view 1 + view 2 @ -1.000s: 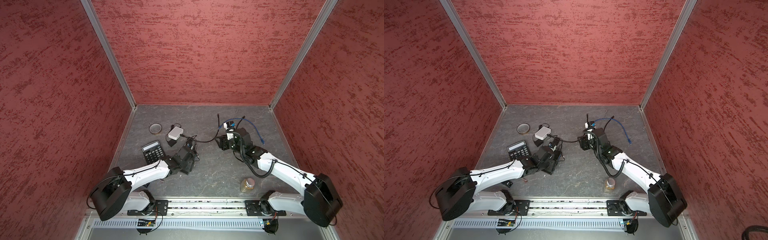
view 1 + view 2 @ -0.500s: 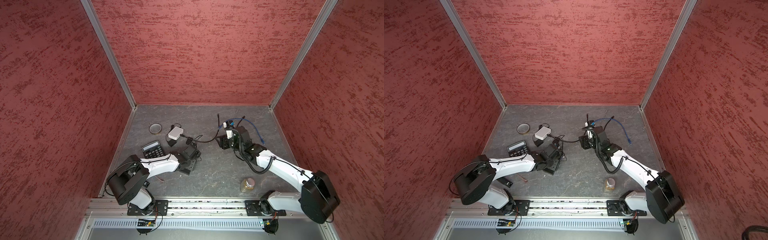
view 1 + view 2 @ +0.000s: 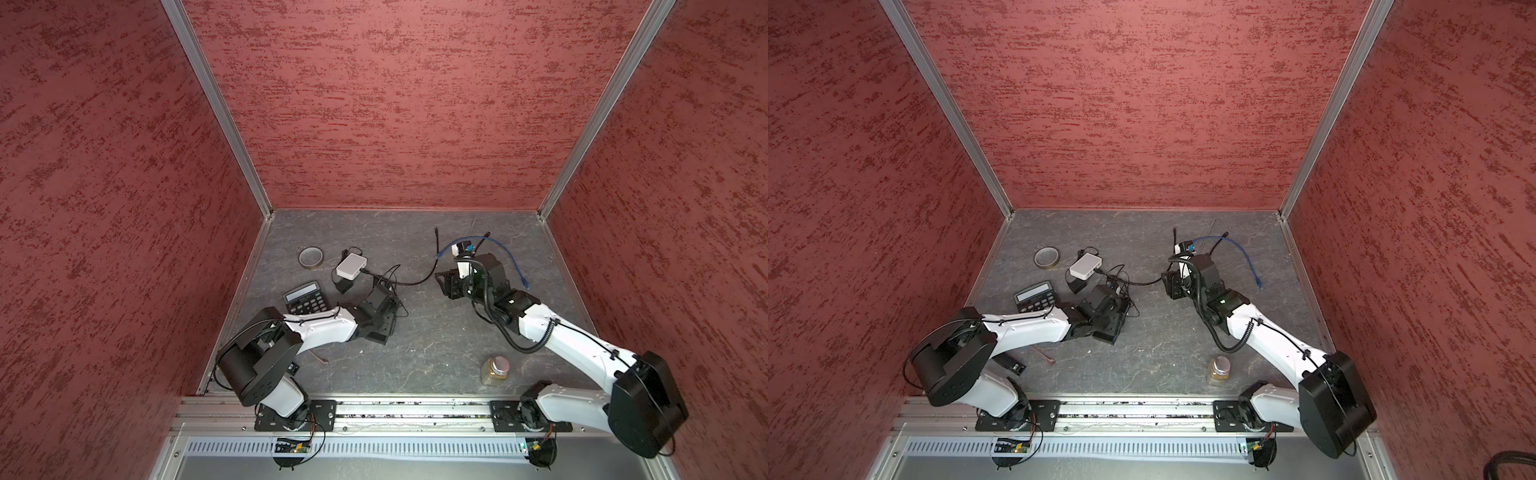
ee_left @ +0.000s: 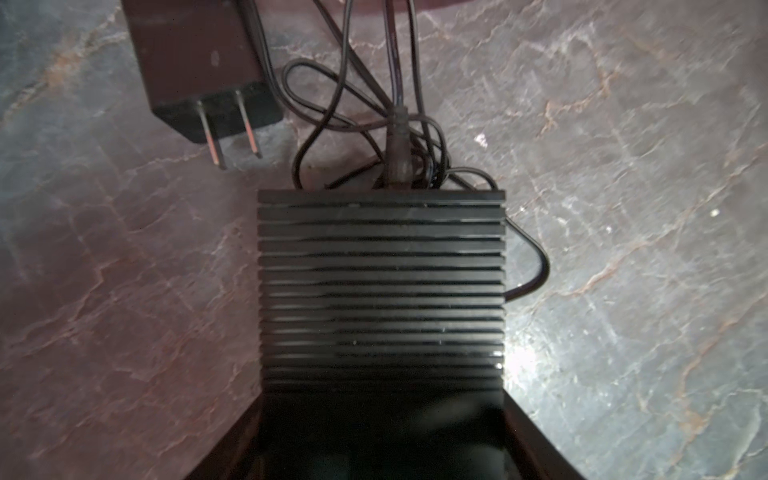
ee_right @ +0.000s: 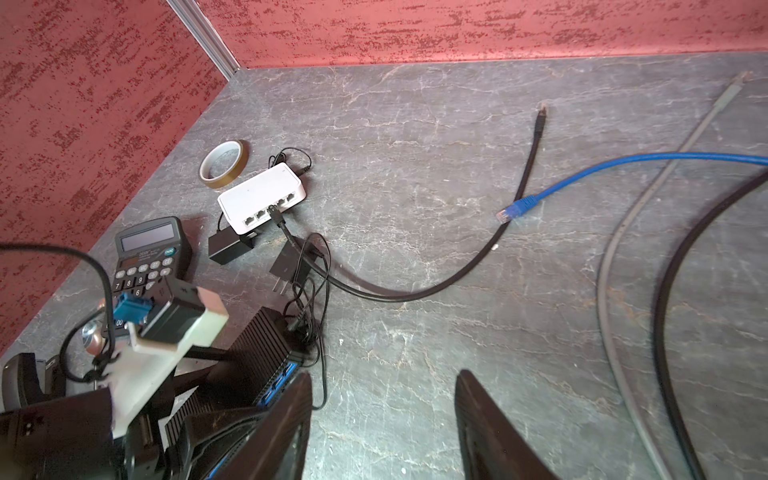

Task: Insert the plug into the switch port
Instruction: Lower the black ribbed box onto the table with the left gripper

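A black ribbed switch (image 4: 380,291) with blue ports (image 5: 282,376) rests on the floor left of centre, a thin power lead in its back. My left gripper (image 4: 381,399) is shut on its two sides; both top views show it there (image 3: 376,301) (image 3: 1100,300). A blue cable's plug (image 5: 513,210) lies loose on the floor near the back, beside a black cable (image 3: 441,251). My right gripper (image 5: 384,376) is open and empty well above the floor, right of the switch (image 3: 451,284). A white switch (image 3: 351,266) has a black cable in one port.
A black power adapter (image 4: 208,70) with two prongs lies just beyond the black switch among tangled leads. A calculator (image 3: 305,297) and a tape roll (image 3: 311,257) sit at the left. A jar (image 3: 494,370) stands near the front right. Grey and black cables (image 5: 623,232) trail at the right.
The left arm's elbow has swung in towards the middle while its gripper stayed on the black switch. The right arm has hardly moved.
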